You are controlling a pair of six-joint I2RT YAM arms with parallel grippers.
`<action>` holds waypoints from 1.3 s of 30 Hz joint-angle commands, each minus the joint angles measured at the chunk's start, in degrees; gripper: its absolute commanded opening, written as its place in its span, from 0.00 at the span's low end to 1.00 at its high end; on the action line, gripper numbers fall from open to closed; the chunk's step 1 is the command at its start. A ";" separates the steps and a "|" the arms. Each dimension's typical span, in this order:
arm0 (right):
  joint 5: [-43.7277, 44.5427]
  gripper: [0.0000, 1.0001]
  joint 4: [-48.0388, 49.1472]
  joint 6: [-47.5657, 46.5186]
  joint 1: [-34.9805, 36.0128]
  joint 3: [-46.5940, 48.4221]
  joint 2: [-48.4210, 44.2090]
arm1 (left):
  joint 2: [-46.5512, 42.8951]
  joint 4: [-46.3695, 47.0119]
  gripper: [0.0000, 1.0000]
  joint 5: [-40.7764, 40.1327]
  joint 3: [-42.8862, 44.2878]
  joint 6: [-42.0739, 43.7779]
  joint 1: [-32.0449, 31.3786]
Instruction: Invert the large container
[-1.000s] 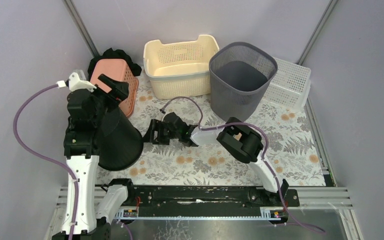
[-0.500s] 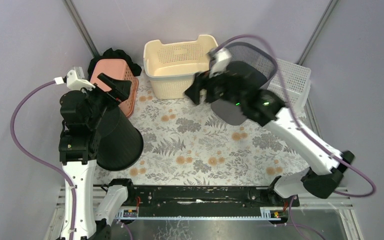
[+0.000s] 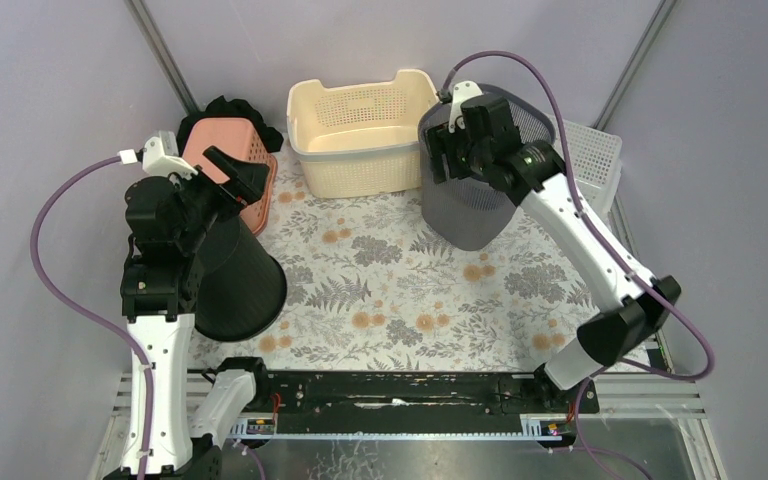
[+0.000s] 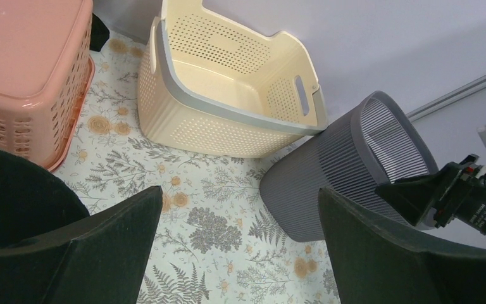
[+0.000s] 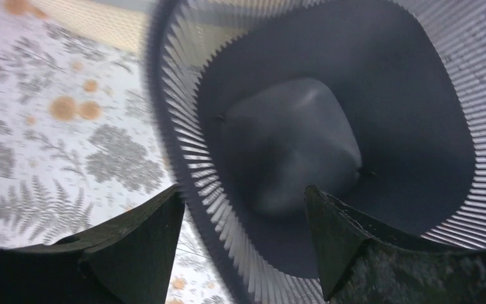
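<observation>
Front left: black bin point(image 3: 245, 285) stands mouth-down on the floral table point(image 3: 390, 300). The left gripper point(image 4: 240, 196) hangs above it, fingers spread wide, nothing between them.

Back right: grey container point(image 3: 480, 215) upright, mouth up. It has slatted walls, a solid dark floor and tapers toward the base. The right gripper point(image 5: 243, 196) is spread wide across its near rim, one finger outside and one inside.

Cream basket point(image 3: 360, 150) sits just beside its left, white basket point(image 3: 592, 160) at its far right.

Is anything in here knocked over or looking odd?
Two stand out: the pink basket at back left sits bottom-up with a dark bundle behind it, and the black bin beside it is upside down too. The cream basket and grey bin stand upright; nothing spilled.
</observation>
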 commanded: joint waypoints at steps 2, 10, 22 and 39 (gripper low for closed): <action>-3.24 0.73 -2.16 -4.65 -3.27 4.50 0.69 | -0.20 0.07 1.00 1.78 -0.59 1.45 -0.26; -14.89 0.51 -6.02 -4.62 -3.34 4.20 2.86 | -0.59 0.05 1.00 2.21 -1.29 1.49 -0.22; -14.87 0.10 -10.38 0.04 -3.27 4.30 6.58 | -1.28 -0.45 1.00 2.81 -1.85 1.71 -0.22; -30.36 0.00 -1.53 22.54 -3.21 6.74 -11.08 | -0.02 -5.56 1.00 6.82 4.22 4.31 -0.27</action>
